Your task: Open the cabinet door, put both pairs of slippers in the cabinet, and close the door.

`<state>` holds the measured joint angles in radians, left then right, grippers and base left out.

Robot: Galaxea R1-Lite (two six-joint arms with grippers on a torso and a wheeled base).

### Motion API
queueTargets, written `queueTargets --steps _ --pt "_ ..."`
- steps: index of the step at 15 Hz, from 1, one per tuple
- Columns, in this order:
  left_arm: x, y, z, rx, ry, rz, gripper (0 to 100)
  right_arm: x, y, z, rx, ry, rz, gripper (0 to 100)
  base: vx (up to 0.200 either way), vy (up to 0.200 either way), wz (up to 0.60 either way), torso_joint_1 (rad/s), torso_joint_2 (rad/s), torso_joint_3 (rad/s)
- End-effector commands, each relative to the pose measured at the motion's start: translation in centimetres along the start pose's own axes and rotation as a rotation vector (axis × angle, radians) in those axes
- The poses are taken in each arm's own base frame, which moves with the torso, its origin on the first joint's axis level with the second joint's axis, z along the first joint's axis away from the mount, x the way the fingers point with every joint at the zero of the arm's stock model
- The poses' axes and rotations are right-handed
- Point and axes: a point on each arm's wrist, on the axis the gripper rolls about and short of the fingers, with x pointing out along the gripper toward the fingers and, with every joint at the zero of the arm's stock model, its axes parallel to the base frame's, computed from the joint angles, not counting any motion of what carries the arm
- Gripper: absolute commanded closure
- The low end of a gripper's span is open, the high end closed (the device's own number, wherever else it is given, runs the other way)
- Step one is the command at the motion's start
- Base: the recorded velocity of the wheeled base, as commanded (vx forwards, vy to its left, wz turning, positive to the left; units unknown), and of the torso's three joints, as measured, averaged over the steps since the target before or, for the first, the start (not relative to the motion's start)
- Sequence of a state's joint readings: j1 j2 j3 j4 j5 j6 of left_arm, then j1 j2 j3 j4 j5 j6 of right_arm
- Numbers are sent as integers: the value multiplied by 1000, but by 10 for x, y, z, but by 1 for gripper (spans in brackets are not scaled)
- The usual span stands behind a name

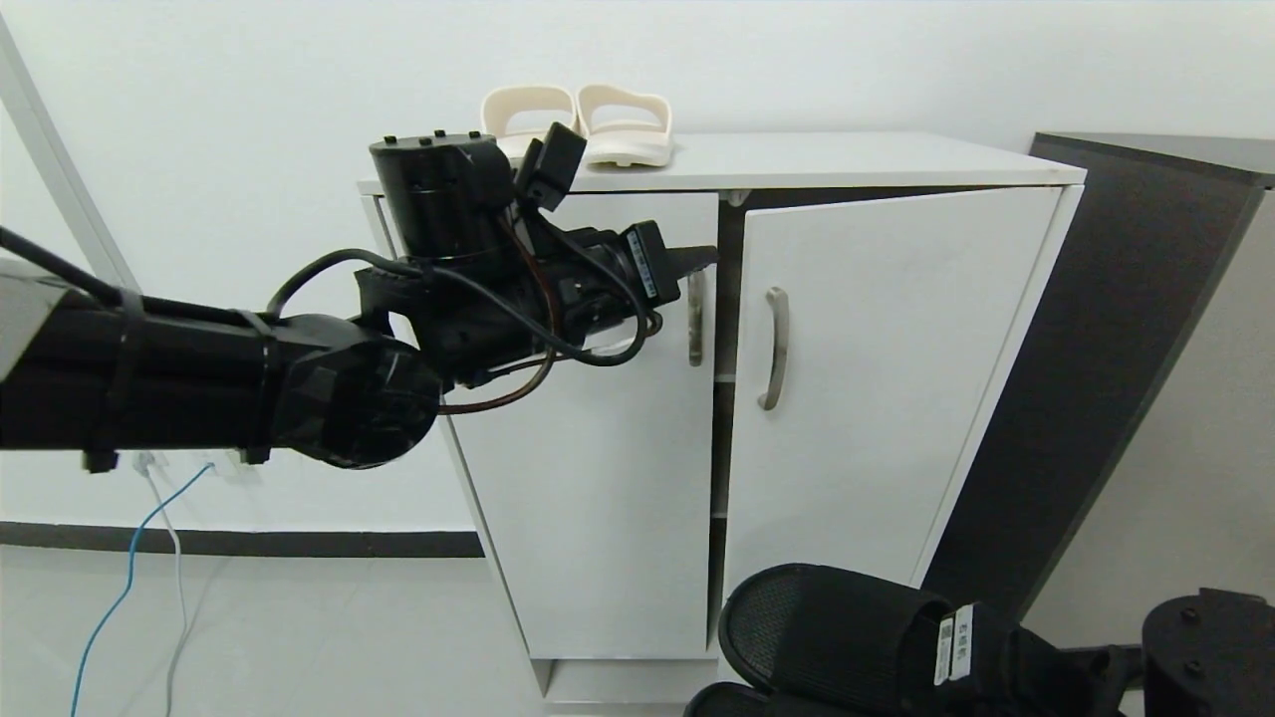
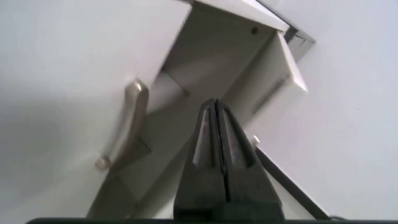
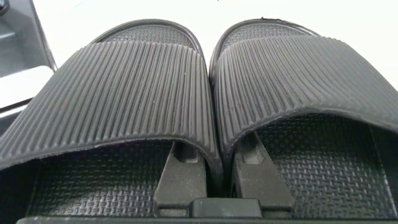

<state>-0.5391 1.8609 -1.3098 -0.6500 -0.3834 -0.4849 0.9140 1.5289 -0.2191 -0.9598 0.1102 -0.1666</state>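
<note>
The white cabinet [image 1: 598, 478] has two doors with metal handles. Its right door [image 1: 877, 378] stands slightly ajar, with a dark gap [image 1: 727, 299] between the doors. My left gripper [image 1: 705, 259] is shut with nothing in it, its tip at that gap beside the left door's handle [image 1: 695, 319]. In the left wrist view the closed fingertips [image 2: 211, 124] point into the gap near a handle [image 2: 127, 121]. A cream pair of slippers [image 1: 583, 119] lies on the cabinet top. My right gripper [image 3: 214, 152] is shut on the black pair of slippers [image 3: 149, 81] [image 1: 827, 627], low in front of the right door.
A dark panel [image 1: 1096, 349] stands right of the cabinet. A blue cable [image 1: 125, 588] and a grey one run down from the white wall at the left, past a dark baseboard [image 1: 249, 543] and over the floor. The floor left of the cabinet is open.
</note>
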Motion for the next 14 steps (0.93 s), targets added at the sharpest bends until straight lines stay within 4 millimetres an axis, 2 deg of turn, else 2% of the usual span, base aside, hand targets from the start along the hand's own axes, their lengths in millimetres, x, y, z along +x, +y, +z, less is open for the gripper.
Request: queueTargets --steps 1,5,8,12,14 --pt "18 12 -9 -7 17 6 100 0 2 -2 -3 9 11 100 0 0 0 0 0 0" --pt "26 14 -16 -13 32 0 100 0 5 -4 -6 18 27 100 0 0 0 0 0 0" --pt "20 2 -17 -12 37 -13 100 1 6 -5 -5 22 29 100 -200 0 0 2 1 -1" --pt "15 -36 -26 -10 66 -97 100 2 6 -5 -5 26 31 100 -200 0 0 11 5 1" --pt "14 -40 -27 -2 68 -109 100 2 6 -5 -5 25 31 100 -200 0 0 5 2 -2"
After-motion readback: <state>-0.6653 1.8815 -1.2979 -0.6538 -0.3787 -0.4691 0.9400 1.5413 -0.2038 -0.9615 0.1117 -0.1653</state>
